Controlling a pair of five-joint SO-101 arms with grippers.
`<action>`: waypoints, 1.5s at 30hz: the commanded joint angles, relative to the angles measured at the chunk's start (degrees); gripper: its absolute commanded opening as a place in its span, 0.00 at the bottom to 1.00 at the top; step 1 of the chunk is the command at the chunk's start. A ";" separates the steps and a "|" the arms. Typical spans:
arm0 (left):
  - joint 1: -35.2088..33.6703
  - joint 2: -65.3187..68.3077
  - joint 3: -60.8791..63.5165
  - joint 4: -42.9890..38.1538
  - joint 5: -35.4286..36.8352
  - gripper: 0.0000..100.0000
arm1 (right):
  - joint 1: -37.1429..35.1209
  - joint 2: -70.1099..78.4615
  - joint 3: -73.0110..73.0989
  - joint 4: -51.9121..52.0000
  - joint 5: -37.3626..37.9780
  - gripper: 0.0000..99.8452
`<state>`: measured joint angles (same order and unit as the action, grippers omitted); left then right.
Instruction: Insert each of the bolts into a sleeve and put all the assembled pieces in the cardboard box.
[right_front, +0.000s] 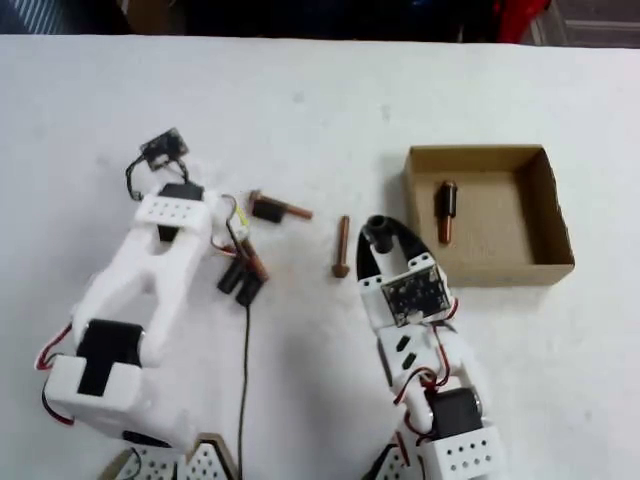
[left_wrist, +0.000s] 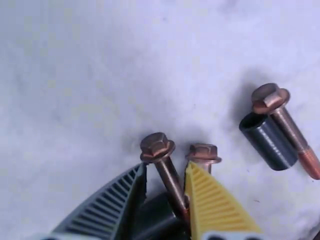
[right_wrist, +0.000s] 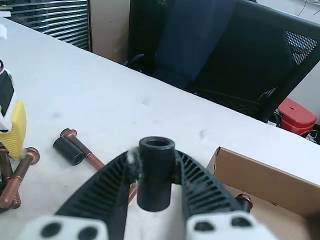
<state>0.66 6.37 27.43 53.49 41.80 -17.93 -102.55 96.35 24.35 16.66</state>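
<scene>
My right gripper (right_front: 378, 240) (right_wrist: 156, 167) is shut on an upright black sleeve (right_wrist: 156, 172), just left of the cardboard box (right_front: 520, 270). One assembled bolt and sleeve (right_front: 445, 210) lies in the box. A loose copper bolt (right_front: 341, 246) lies left of the right gripper. My left gripper (right_front: 240, 240) (left_wrist: 165, 167) stands open on the table, its grey and yellow fingers (left_wrist: 210, 200) on either side of a lying bolt (left_wrist: 167, 172). A second bolt (left_wrist: 204, 152) lies just outside the yellow finger. Beyond it a bolt (left_wrist: 285, 122) rests against a black sleeve (left_wrist: 267, 142).
Two more black sleeves (right_front: 240, 280) lie by the left gripper, with a cable (right_front: 246, 370) trailing towards the table's front edge. The white table (right_front: 330, 110) stretches away behind both arms. A dark office chair (right_wrist: 225, 55) stands past its far edge.
</scene>
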 joint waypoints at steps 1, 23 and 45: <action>-0.31 -0.13 0.26 -0.79 0.70 0.16 | -0.48 -0.57 0.53 -1.10 -0.09 0.02; -2.07 9.71 -7.12 -4.84 0.18 0.02 | -0.48 -0.48 0.53 -1.10 -0.09 0.02; -1.71 14.90 -15.38 -10.90 -29.45 0.06 | -0.75 -0.31 0.53 0.84 -0.09 0.02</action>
<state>0.04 21.67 15.21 46.02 17.89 -18.02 -102.55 96.35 25.05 16.66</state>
